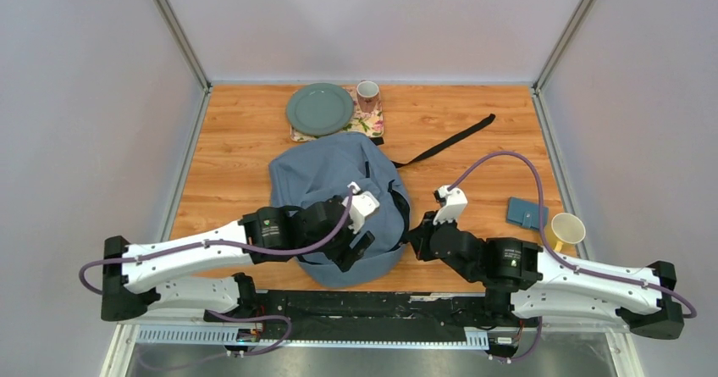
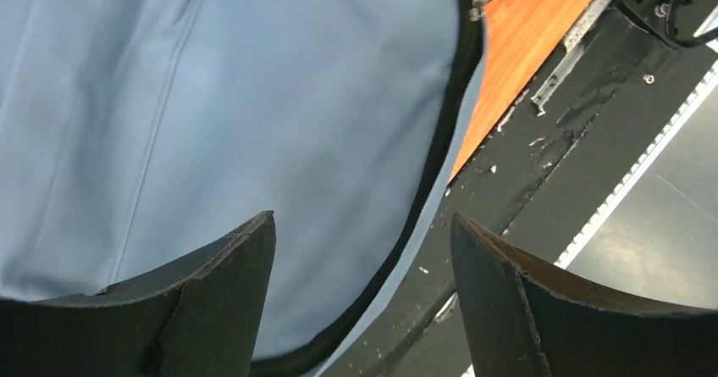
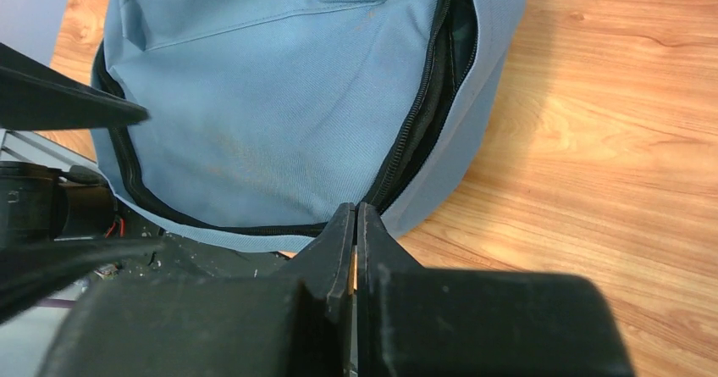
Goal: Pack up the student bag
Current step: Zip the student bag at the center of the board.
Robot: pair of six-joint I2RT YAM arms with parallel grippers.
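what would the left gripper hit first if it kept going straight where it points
Most likely the soft grey-blue fabric backpack: the open left gripper points at its panel beside the black zip, though depth is unclear.

Student bag blocks table centre through to near edge. Far side crowded: plate, mug. Right: black strap, blue pad, yellow cup. Left of bag: bare wood, passable.

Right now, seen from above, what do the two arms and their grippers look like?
The left arm and right arm have white shells with black joints; a purple cable runs along each. The left gripper and right gripper have black, wedge-shaped fingers.
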